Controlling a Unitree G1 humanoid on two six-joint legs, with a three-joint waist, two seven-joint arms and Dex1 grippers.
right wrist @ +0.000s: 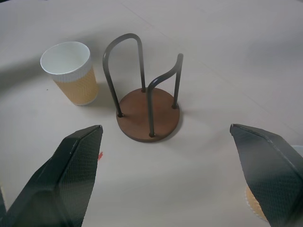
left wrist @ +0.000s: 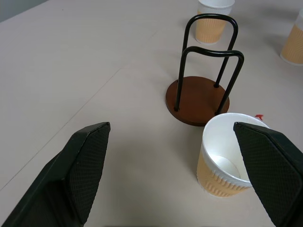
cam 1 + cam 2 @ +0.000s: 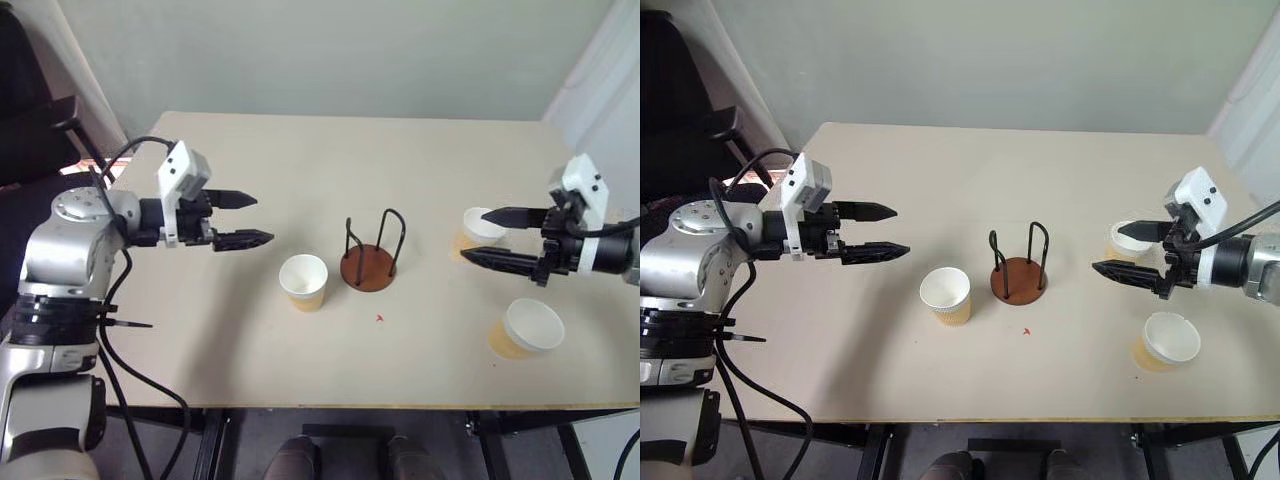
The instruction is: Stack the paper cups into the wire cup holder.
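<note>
Hovering over the left part of the desk (image 3: 300,150), the left gripper (image 3: 245,220) has its jaws wide apart and holds nothing. The nearest paper cup (image 3: 304,281) stands upright, mouth up, just ahead of those jaws and a little below them, so the left arm looks best placed to take it first. Its long axis is vertical, which suggests a grip from the side. Bare desk lies around it except on its right, where the wire cup holder (image 3: 369,265) stands close beside it, empty, its black loops rising from the brown base.

Further right, the right gripper (image 3: 490,236), jaws also spread and empty, hangs just in front of a second cup (image 3: 478,228), partly hidden behind the fingers. A third cup (image 3: 527,328) stands upright near the desk's front edge, below that gripper, with little room before the edge.
</note>
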